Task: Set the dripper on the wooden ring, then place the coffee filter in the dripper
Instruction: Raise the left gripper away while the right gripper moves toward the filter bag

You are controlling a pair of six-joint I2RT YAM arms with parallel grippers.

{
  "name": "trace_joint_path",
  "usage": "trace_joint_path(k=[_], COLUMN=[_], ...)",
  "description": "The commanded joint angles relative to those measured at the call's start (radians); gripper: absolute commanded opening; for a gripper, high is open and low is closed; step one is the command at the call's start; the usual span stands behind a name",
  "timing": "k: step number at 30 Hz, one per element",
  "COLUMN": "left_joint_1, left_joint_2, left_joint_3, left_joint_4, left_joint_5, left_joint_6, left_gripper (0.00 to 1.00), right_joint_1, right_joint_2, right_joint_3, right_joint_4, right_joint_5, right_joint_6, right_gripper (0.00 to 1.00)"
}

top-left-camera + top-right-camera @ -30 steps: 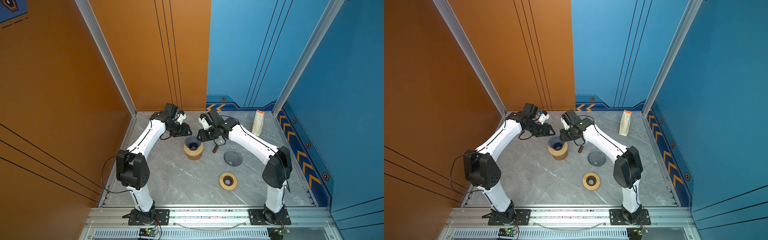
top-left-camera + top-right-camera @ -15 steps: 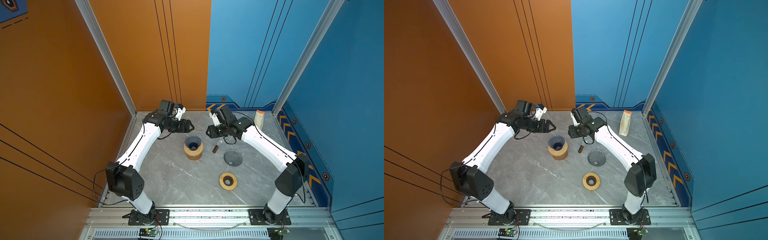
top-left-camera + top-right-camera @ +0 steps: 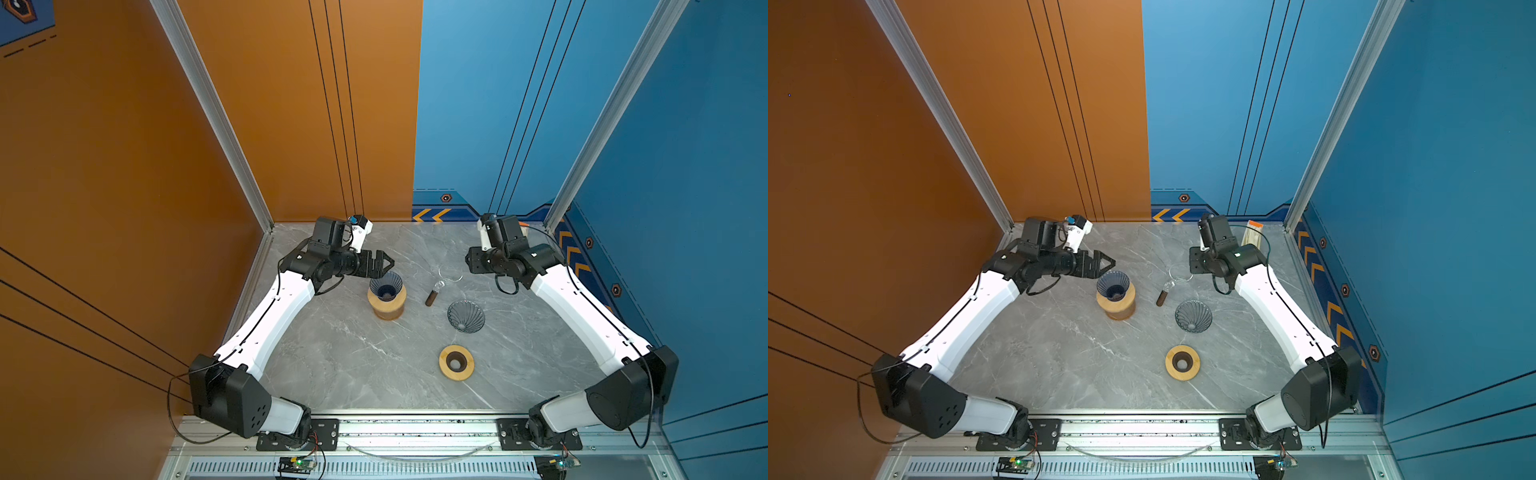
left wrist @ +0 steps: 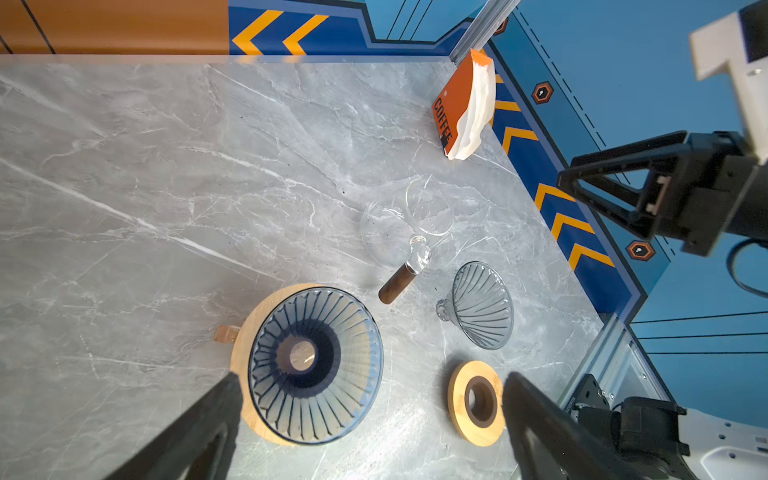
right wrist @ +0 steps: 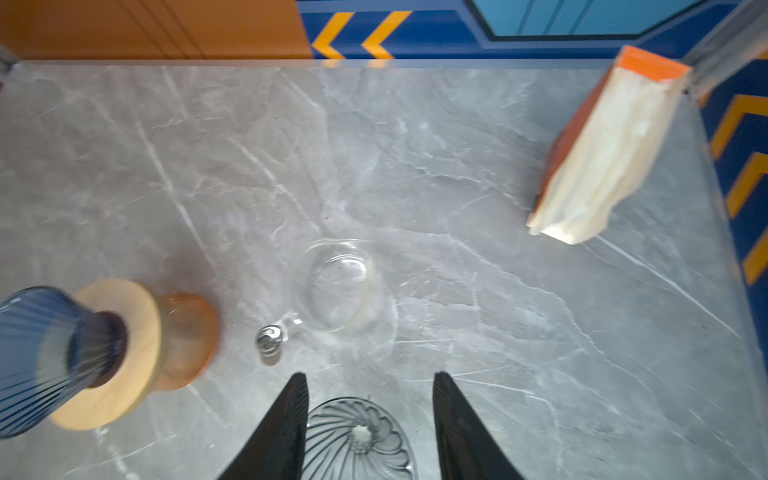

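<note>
With the left gripper (image 4: 372, 376) and right gripper (image 5: 370, 376) both released and empty, the right should pinch one white paper filter (image 4: 476, 116) from the orange packet (image 4: 454, 102) at the desk's (image 4: 166, 166) far right corner, for the empty blue ribbed glass dripper (image 4: 316, 365).

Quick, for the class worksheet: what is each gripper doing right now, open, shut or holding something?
Left gripper: open, holding nothing.
Right gripper: open, holding nothing.

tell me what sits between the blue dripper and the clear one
A brown-handled glass piece lies on the table between the blue dripper and the clear dripper, in both top views.
</note>
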Motion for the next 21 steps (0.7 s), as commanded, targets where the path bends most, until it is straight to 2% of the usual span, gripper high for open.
trace_joint_path(k=[1,6,12,21], left_joint_1=[-0.012,-0.017,-0.022,-0.024], left_joint_2=[-0.023,-0.021,0.000,0.038], left_joint_3=[-0.034,-0.070,-0.078,-0.069], left_joint_4=[0.059,0.077,0.099,0.104], left_joint_5=[-0.024,-0.028,-0.020,-0.018], left_joint_6=[-0.004,-0.017,-0.032,-0.039], left_gripper=[0.98,0.98,0.98,0.98], right_joint_1=[-0.074,-0.183,-0.294,-0.396], right_joint_2=[-0.018,0.007,0.106,0.310], right_joint_3=[-0.052,-0.102,-0.091,0.036], right_joint_4=[0.036,0.107,0.184,0.218], right_joint_5=[0.049,0.042,0.035,0.024], right_joint_6=[-0.017,-0.018,-0.005,0.007], right_gripper=[0.44,0.40,0.37,0.35])
